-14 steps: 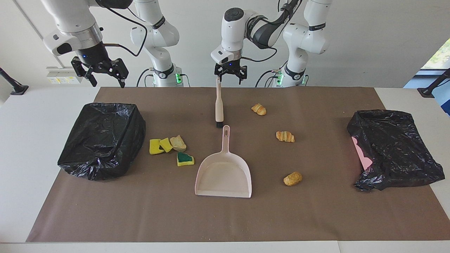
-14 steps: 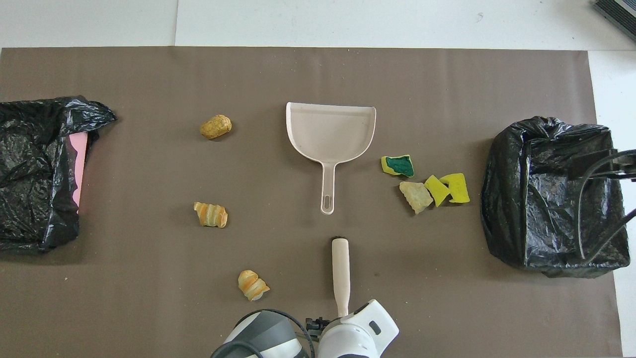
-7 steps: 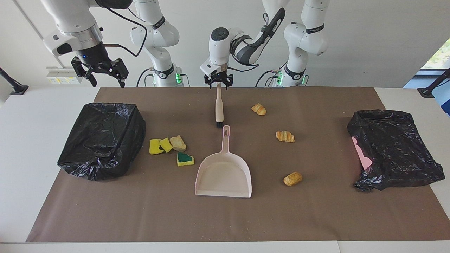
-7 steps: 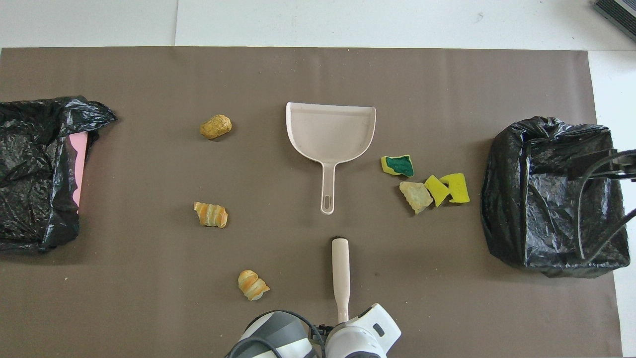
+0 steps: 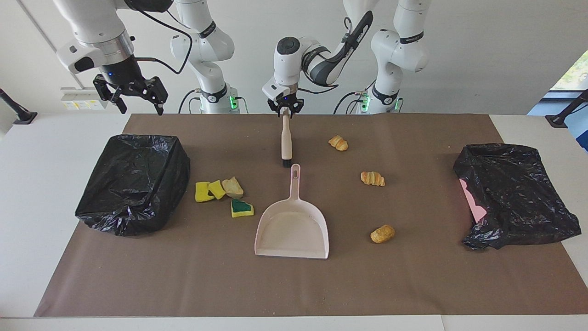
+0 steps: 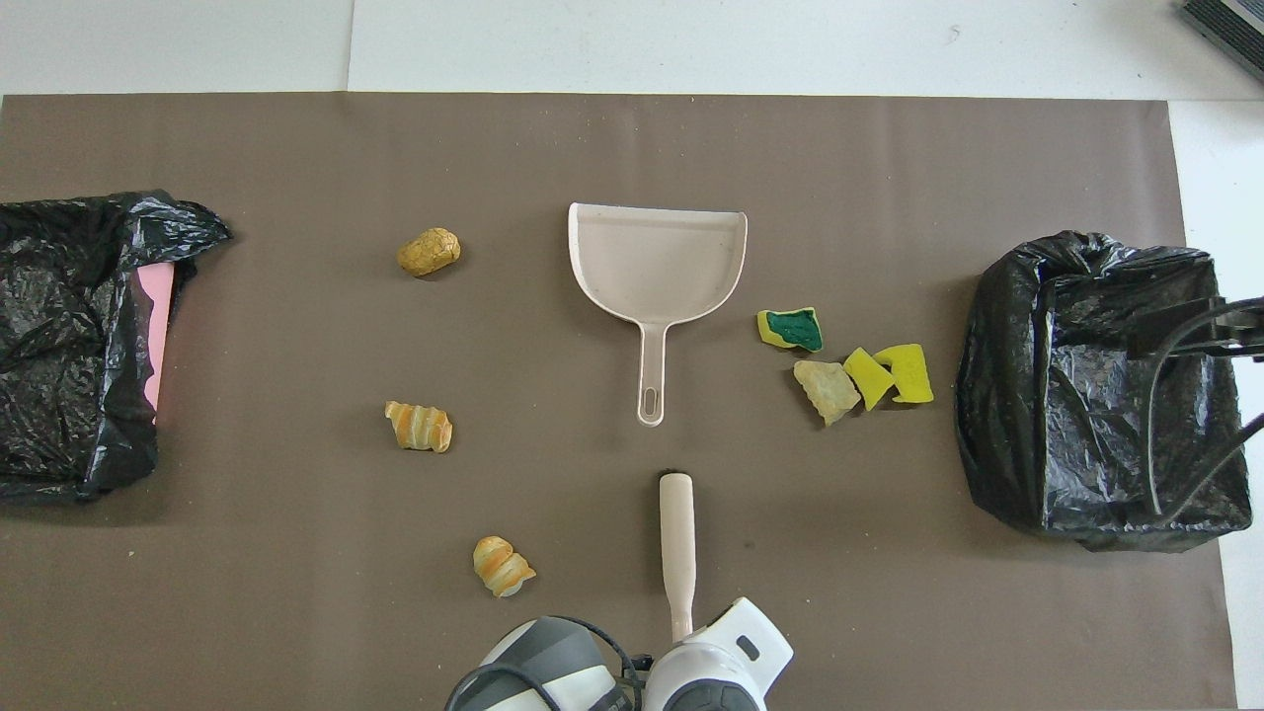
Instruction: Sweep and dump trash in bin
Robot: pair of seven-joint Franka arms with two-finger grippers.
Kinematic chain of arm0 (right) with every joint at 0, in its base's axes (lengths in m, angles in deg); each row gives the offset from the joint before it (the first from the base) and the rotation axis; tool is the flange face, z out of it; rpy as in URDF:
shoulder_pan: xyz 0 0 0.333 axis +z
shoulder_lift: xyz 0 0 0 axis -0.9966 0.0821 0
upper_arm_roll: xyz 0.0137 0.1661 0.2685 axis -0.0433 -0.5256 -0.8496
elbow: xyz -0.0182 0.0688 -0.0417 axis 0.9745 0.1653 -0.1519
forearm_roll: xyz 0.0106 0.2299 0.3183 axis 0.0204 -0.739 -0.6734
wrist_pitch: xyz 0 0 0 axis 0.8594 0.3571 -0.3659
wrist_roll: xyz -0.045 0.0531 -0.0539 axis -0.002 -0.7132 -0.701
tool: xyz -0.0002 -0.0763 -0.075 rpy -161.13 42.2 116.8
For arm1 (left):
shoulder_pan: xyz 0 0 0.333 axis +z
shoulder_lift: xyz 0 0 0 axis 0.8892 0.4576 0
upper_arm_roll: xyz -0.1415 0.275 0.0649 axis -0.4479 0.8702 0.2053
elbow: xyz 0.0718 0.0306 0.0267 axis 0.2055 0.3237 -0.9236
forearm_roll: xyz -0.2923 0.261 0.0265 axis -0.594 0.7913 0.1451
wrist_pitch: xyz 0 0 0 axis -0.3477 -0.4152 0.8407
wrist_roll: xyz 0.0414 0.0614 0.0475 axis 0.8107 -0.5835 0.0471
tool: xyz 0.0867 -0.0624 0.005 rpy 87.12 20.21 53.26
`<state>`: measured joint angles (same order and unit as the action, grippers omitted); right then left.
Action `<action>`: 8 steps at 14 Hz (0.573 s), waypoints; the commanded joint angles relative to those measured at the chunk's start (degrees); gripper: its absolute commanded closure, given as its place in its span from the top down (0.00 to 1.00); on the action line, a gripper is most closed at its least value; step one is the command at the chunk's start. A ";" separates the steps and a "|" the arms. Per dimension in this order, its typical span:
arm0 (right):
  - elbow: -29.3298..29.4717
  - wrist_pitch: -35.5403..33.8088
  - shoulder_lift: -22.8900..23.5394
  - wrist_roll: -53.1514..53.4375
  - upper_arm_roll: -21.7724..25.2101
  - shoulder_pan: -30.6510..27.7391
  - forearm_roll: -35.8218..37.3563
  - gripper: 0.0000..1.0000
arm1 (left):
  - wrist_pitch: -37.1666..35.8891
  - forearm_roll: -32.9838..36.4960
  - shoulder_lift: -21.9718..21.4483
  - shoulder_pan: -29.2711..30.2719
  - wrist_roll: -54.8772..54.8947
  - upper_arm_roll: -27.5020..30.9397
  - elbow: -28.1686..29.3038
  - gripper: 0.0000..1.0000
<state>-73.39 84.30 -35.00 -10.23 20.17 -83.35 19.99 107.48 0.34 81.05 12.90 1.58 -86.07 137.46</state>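
Observation:
The cream-handled brush (image 5: pixel 286 138) (image 6: pixel 677 538) lies on the brown mat, bristles pointing at the pink dustpan (image 5: pixel 292 230) (image 6: pixel 657 262). My left gripper (image 5: pixel 285 113) is closing on the end of the brush handle nearest the robots. Trash lies scattered: three croissants (image 5: pixel 338 143) (image 5: pixel 372 178) (image 5: pixel 382 234) toward the left arm's end, and yellow-green sponge chunks (image 5: pixel 241 208) (image 5: pixel 204 191) with a beige bread chunk (image 5: pixel 233 186) toward the right arm's end. My right gripper (image 5: pixel 142 110) hangs open and empty, high over the black-bagged bin (image 5: pixel 133 181) (image 6: pixel 1096 385).
A second black-bagged bin (image 5: pixel 514 193) (image 6: pixel 79 336), with pink showing at its side, sits at the left arm's end of the mat. The dustpan's handle (image 6: pixel 650 375) points at the brush. The brown mat (image 5: pixel 294 285) covers most of the white table.
My left gripper came down onto the brush handle's end and is closing on it. The brush, dustpan and trash have not moved. The right arm has stayed still.

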 commanded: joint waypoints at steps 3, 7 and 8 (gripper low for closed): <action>-2.30 1.25 -2.09 -2.94 -0.70 0.35 -0.43 1.00 | -1.10 -1.13 -0.62 -0.76 0.19 0.80 0.82 0.29; -5.56 4.84 -2.45 -2.60 -2.10 0.96 -1.30 1.00 | -1.10 -1.13 -0.70 -0.76 0.28 0.80 0.90 0.39; -5.74 5.98 -1.84 -2.25 -2.28 2.18 -1.31 1.00 | -1.10 -1.13 -0.70 -0.76 0.28 0.80 0.90 0.41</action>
<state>-76.65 87.51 -35.92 -11.54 18.71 -82.27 19.80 106.89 0.34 81.06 12.91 1.58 -86.05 137.50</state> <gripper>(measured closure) 0.000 0.612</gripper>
